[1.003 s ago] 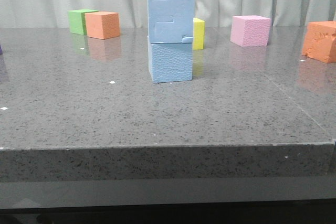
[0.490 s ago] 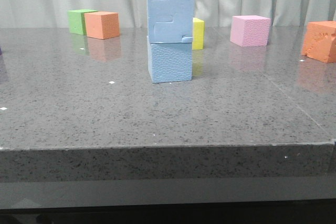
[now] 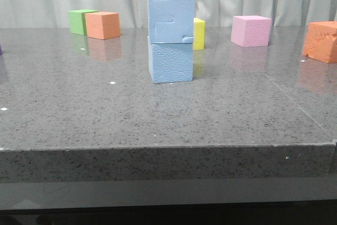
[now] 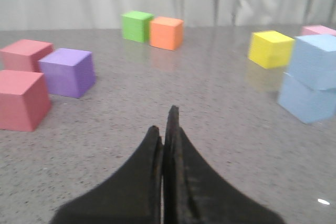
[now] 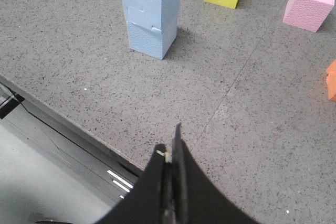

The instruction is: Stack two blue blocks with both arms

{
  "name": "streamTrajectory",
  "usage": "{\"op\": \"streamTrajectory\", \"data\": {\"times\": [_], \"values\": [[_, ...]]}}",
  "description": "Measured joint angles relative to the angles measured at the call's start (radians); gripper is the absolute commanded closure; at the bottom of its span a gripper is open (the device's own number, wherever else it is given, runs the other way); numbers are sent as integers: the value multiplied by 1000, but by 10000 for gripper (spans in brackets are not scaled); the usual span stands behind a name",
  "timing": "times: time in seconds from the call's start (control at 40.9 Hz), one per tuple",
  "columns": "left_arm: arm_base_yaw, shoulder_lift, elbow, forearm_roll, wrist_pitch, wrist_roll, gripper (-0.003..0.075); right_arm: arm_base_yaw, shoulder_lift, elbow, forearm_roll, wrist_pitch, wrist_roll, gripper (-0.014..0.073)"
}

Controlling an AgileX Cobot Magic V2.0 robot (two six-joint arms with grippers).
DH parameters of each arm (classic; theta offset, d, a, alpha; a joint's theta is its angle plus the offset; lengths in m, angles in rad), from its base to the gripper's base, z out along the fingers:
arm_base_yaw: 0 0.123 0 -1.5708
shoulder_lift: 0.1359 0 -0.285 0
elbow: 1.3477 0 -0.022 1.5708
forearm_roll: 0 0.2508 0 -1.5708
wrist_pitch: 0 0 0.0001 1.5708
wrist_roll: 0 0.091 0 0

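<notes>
Two light-blue foam cubes stand stacked at the table's middle. The upper blue block [image 3: 170,18] carries the stepped groove mark and rests on the lower blue block [image 3: 171,62]. The stack also shows in the left wrist view [image 4: 314,78] and the right wrist view [image 5: 151,13]. My left gripper [image 4: 164,124] is shut and empty, over the table, well away from the stack. My right gripper [image 5: 170,142] is shut and empty above the table's front edge. Neither gripper shows in the front view.
A yellow cube [image 3: 198,33] sits right behind the stack. A pink cube [image 3: 251,30] and an orange cube [image 3: 321,41] stand to the right; green [image 3: 80,21] and orange [image 3: 102,25] cubes at the far left. A purple cube [image 4: 67,72] and two red cubes [image 4: 21,99] lie near the left gripper.
</notes>
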Motion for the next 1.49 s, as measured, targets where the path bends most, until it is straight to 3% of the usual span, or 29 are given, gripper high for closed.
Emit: {"op": "streamTrajectory", "data": {"times": [0.343,0.661,1.493], "values": [[71,-99,301,-6,-303,0,741,0,0,0,0,0,0,662],[123,-99,303,-8,-321,0,741,0,-1,0,0,0,0,662],[123,-99,303,-8,-321,0,741,-33,-32,26,0,-4,0,662]]}}
